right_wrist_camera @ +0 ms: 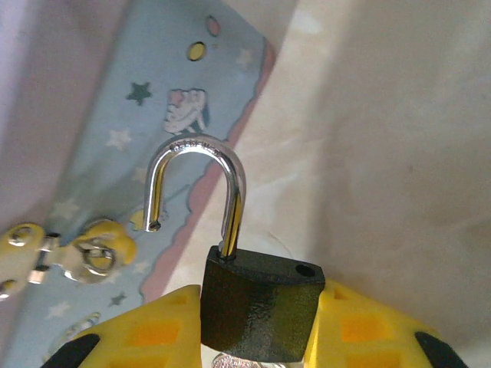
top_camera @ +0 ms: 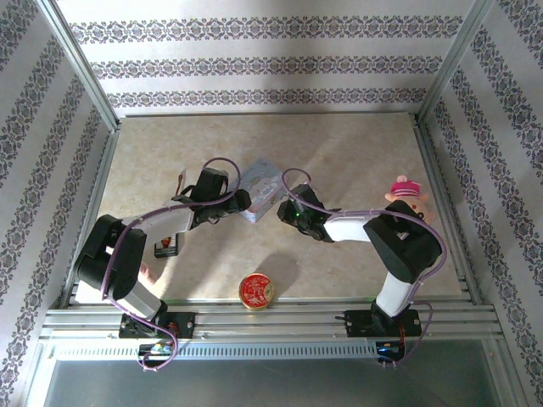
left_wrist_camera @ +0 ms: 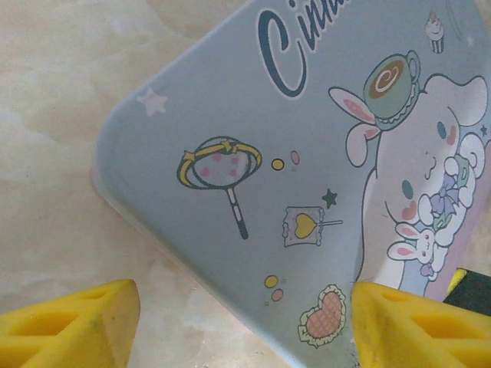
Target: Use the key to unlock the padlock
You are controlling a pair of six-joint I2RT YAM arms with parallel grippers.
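— well, how will the padlock (right_wrist_camera: 261, 307) handle?
— small, hard and dense for its size, i judge. the dark body has a pebbled finish, so it should not slip much. the right gripper (right_wrist_camera: 261, 331) has it pinched by its narrow edges, just beside the edge of the blue box (right_wrist_camera: 115, 115). the shackle (right_wrist_camera: 201, 165) is polished and slick, a poor place to hold.
— is it locked?
— no. one leg of the shackle stands clear of its hole.
— and the key?
— hard to say. a silvery sliver (right_wrist_camera: 238, 360) peeps from under the body, cut off by the frame's bottom edge. it may be the key, i cannot tell. thin and light, it would want a pinch on its flat head.
— the left gripper (left_wrist_camera: 245, 330)?
— jaws wide apart, holding nothing, over a corner of the box.
— anything else hard to see?
— from above, the lock is too small to pick out between the two wrists.
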